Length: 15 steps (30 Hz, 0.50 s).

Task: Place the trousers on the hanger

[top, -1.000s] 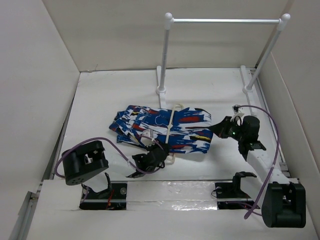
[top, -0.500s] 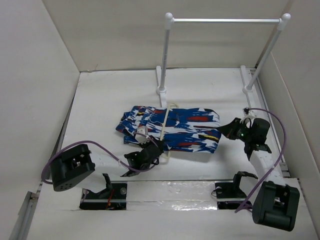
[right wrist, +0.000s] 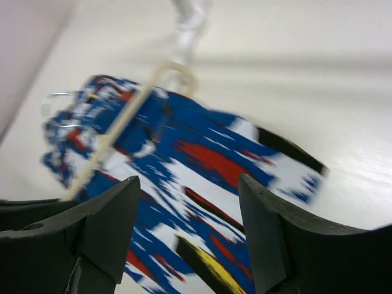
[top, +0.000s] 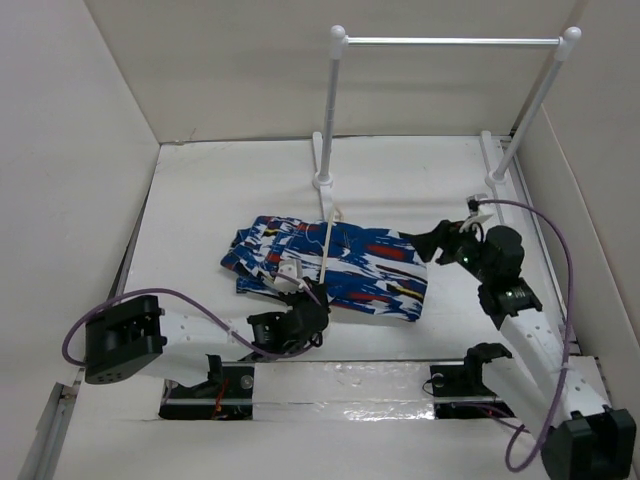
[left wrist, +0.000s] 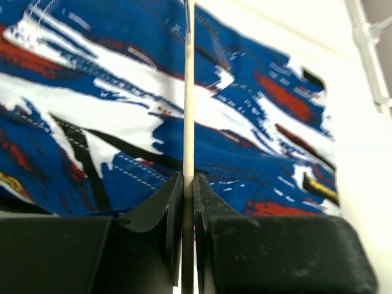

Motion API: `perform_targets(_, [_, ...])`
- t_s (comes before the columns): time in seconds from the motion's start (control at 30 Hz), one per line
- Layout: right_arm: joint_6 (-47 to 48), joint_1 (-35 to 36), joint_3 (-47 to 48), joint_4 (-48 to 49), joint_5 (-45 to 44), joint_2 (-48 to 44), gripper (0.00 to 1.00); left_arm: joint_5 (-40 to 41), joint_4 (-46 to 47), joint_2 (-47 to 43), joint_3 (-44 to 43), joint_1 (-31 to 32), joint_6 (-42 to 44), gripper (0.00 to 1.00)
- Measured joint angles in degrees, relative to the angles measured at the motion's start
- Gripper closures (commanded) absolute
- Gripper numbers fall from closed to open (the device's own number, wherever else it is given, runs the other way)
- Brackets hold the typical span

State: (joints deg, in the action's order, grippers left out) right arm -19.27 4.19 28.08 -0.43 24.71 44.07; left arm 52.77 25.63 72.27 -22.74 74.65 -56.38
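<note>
Now the right tool (top: 432, 245), spread open, has let go of the trousers (top: 375, 268); left tool (left wrist: 188, 181) clamps the hanger (left wrist: 189, 92).

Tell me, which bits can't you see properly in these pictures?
1. Left wrist view: the bottom end of the hanger is cut off by the picture's bottom edge.
2. Left wrist view: the trousers run off the picture's edges.
3. Right wrist view: blur smears the hanger's hook and the trousers' streaks beyond the open right gripper.
4. Top view: too small to tell whether any cloth passes over the hanger.
</note>
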Motion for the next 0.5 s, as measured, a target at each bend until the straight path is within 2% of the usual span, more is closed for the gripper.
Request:
perform_targets(0.07, [-2.4,8.7,1.0,3.1,-2.4,-0.5,0.35,2.0,-0.6,-1.8,-0.3,1.4,1.2,1.0])
perform_targets(0.1, [-3.9,13.3,1.0,5.2,-3.5,0.0,0.43,3.1,-0.7,-2.6,-0.4,2.1,1.9,1.0])
perform_targets(0.13, [-5.2,16.6,1.0,7.1,-4.3,0.9,0.44,4.0,-0.7,-3.1,-0.5,2.7,2.6,1.0])
perform_targets(0.17, [-6.9,20.9,0.9,9.9,-5.0,2.6,0.44,4.7,-0.7,-3.4,-0.6,3.3,3.3,1.0])
perform_targets(0.23, [-10.5,28.1,0.9,14.9,-8.0,8.0,0.32,5.9,-1.1,-3.5,-0.9,4.1,4.3,1.0])
perform_targets(0.3, [-13.9,33.7,0.9,19.4,-10.2,14.3,0.27,7.0,-1.7,-3.5,-1.2,5.0,4.9,1.0])
perform_targets(0.4, [-18.6,39.7,0.8,24.8,-13.2,22.3,0.27,9.0,-3.1,-3.8,-1.5,6.9,5.1,1.0])
perform_targets(0.5, [-22.6,43.0,0.9,29.4,-16.1,27.2,0.32,10.6,-4.4,-4.3,-1.7,8.6,5.1,1.0])
